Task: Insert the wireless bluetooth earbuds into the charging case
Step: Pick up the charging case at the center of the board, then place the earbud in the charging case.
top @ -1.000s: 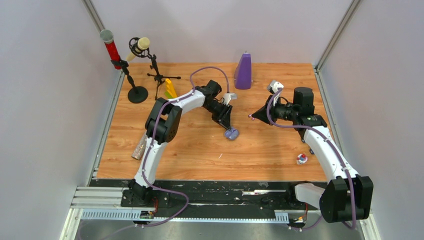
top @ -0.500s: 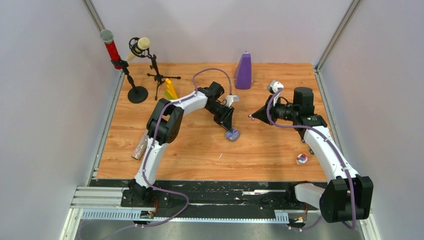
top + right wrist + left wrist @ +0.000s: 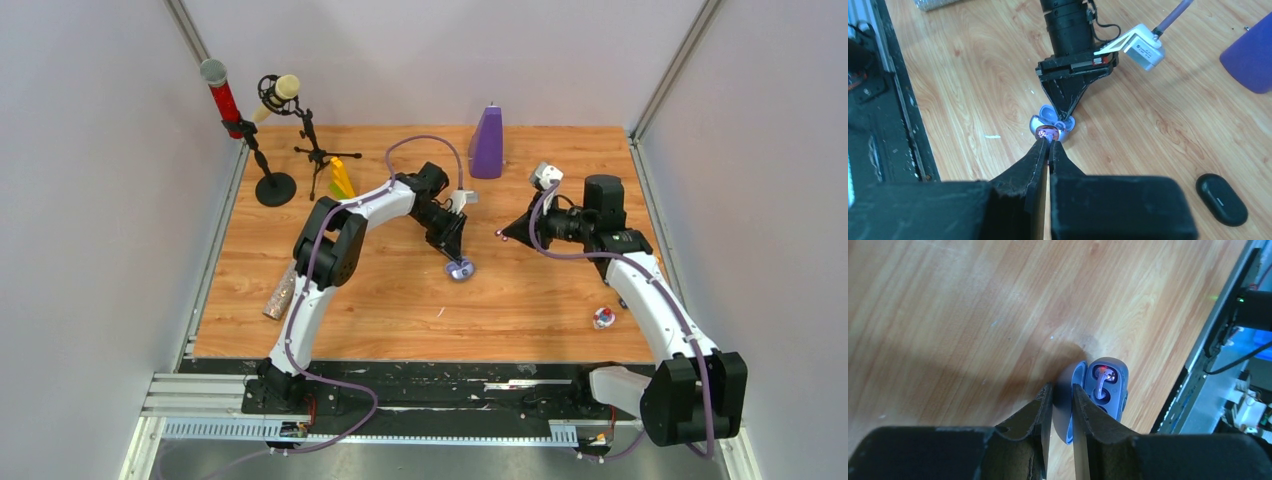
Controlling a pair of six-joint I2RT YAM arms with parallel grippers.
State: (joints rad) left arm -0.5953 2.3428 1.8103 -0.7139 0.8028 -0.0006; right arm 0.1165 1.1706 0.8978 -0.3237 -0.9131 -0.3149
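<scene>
Table (image 3: pixel 560 300): light brown wood w/ grey walls round it.
Purple cone (image 3: pixel 487 143): stands at the back, mid table, well apart from both grippers.
Red mic (image 3: pixel 222 98): on a black stand in the back L corner.
Tan mic (image 3: pixel 285 88): on a small tripod, just beside the red mic.
Glitter stick (image 3: pixel 279 295): lies at the L edge, near the L arm.
Yellow thing (image 3: pixel 342 178): by the tripod legs, behind the L arm.
Black case (image 3: pixel 1221 192): oval, shut, flat on the table. Seen in the R wrist view, off to one side and apart from the charging case.
Red-white bit (image 3: pixel 603 318): tiny, front R, near the R arm.
In the way: L gripper's fingers stand right at the case's lid side. The cups on the other side show plainly in the L wrist view.
L gripper (image 3: pixel 1062 388): points down at mid table, fingers pressed on the lid (image 3: pixel 1063 410) from both sides w/ only a thin gap.
R gripper (image 3: pixel 1049 142): up off the table, aimed at the case, fingers almost together & pinching a glossy bud (image 3: pixel 1047 133) at the very tips.
Charging case (image 3: pixel 1110 390): pale blue-purple, open, base on the table at mid, lid up. A small red light glows inside.
Pale purple bud (image 3: pixel 1100 384): sits in a cup of the case.
</scene>
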